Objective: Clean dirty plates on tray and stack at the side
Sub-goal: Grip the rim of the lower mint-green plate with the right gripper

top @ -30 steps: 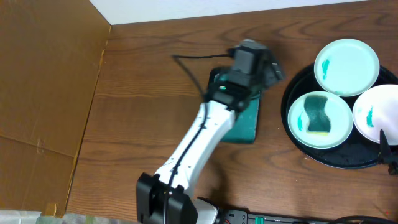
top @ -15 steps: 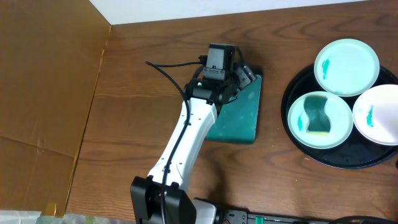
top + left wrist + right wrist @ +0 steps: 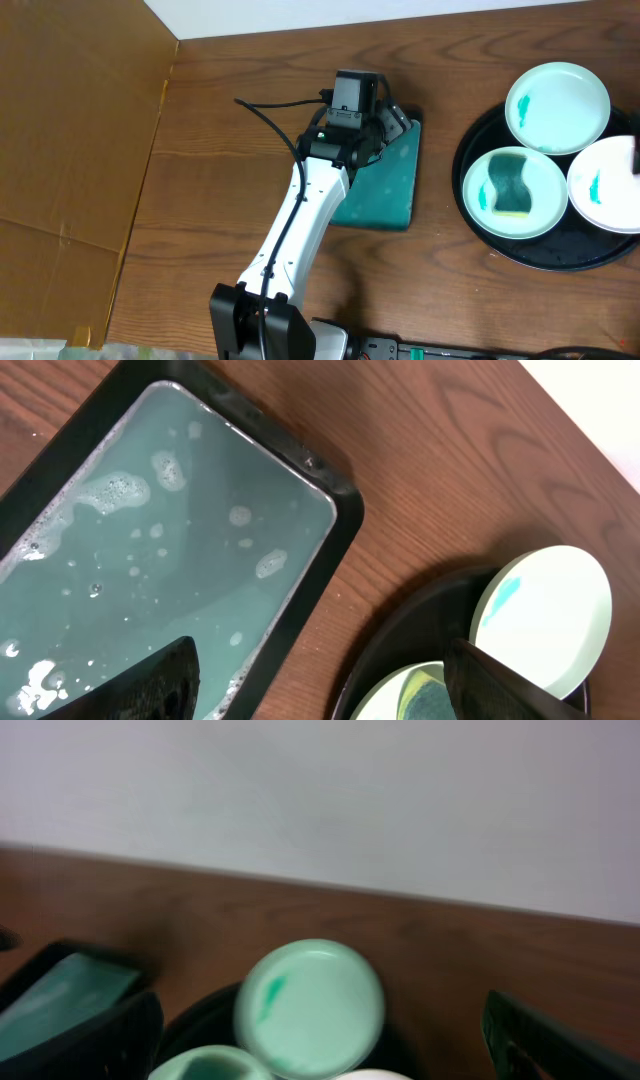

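Observation:
Three white plates with teal smears lie on the round black tray [image 3: 545, 260] at the right: a far plate [image 3: 557, 108], a middle plate [image 3: 515, 192] with a teal-and-yellow sponge [image 3: 510, 190] in it, and a right plate [image 3: 605, 185]. My left gripper [image 3: 392, 122] is open and empty above the small rectangular tray's far edge, left of the plates. In the left wrist view its fingers [image 3: 320, 690] frame the tray rim [image 3: 400, 630] and middle plate. My right gripper [image 3: 320, 1045] is open and empty, with the blurred far plate [image 3: 310, 1008] between its fingers.
A small rectangular black tray [image 3: 385, 190] of soapy teal water [image 3: 150, 560] lies left of the round tray. A brown cardboard panel [image 3: 70, 150] covers the left side. A white wall [image 3: 320, 800] runs behind the table. A power strip [image 3: 400, 350] lies at the front edge.
The left arm swung left, off the far right corner of the rectangular tray to the middle of its far edge, then stayed still. The right gripper left the lower right corner of the overhead view.

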`<action>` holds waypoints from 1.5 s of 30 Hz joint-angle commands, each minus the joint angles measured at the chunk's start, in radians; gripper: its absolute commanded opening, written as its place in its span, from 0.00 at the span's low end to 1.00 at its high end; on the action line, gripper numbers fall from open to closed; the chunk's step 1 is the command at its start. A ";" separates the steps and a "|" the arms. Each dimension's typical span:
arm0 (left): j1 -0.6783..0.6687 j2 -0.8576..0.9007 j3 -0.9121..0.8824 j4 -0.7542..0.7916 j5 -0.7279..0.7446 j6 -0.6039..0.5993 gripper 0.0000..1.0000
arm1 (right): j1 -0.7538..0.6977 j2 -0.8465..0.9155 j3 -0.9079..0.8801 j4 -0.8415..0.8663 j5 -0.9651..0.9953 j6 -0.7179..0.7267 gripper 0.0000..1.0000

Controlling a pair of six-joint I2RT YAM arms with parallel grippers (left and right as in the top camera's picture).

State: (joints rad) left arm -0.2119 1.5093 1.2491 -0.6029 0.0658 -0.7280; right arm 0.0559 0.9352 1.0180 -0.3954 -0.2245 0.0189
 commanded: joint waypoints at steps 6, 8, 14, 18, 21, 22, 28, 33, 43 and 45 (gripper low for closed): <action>0.003 0.000 -0.005 -0.013 -0.006 0.017 0.79 | 0.005 0.269 0.136 0.049 -0.324 0.113 0.99; 0.003 0.000 -0.005 -0.014 -0.006 0.017 0.79 | 0.013 0.323 0.150 0.015 -0.249 0.135 0.99; 0.003 0.000 -0.005 -0.012 -0.006 0.017 0.79 | 0.051 0.531 0.318 -0.298 -0.019 0.132 0.88; 0.003 0.000 -0.005 -0.002 -0.006 0.013 0.79 | 0.054 0.700 0.463 -0.523 -0.019 0.061 0.91; 0.003 0.000 -0.005 0.003 -0.006 0.013 0.79 | 0.060 0.799 0.493 -0.553 -0.020 0.053 0.90; 0.003 0.000 -0.005 0.003 -0.006 0.013 0.79 | 0.063 0.823 0.492 -0.546 -0.020 0.053 0.90; 0.003 0.000 -0.005 0.001 -0.006 0.013 0.79 | 0.112 0.940 0.492 -0.502 -0.142 -0.080 0.68; 0.003 0.000 -0.006 0.000 -0.006 0.013 0.79 | 0.171 1.023 0.492 -0.454 -0.014 -0.090 0.63; 0.003 0.000 -0.006 -0.021 -0.007 0.013 0.79 | 0.182 1.077 0.492 -0.544 -0.011 -0.046 0.50; 0.003 0.000 -0.006 -0.021 -0.007 0.013 0.79 | 0.182 1.078 0.491 -0.568 -0.012 -0.047 0.52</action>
State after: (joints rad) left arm -0.2119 1.5093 1.2491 -0.6243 0.0650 -0.7280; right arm 0.2398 2.0098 1.4925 -0.9493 -0.2344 -0.0330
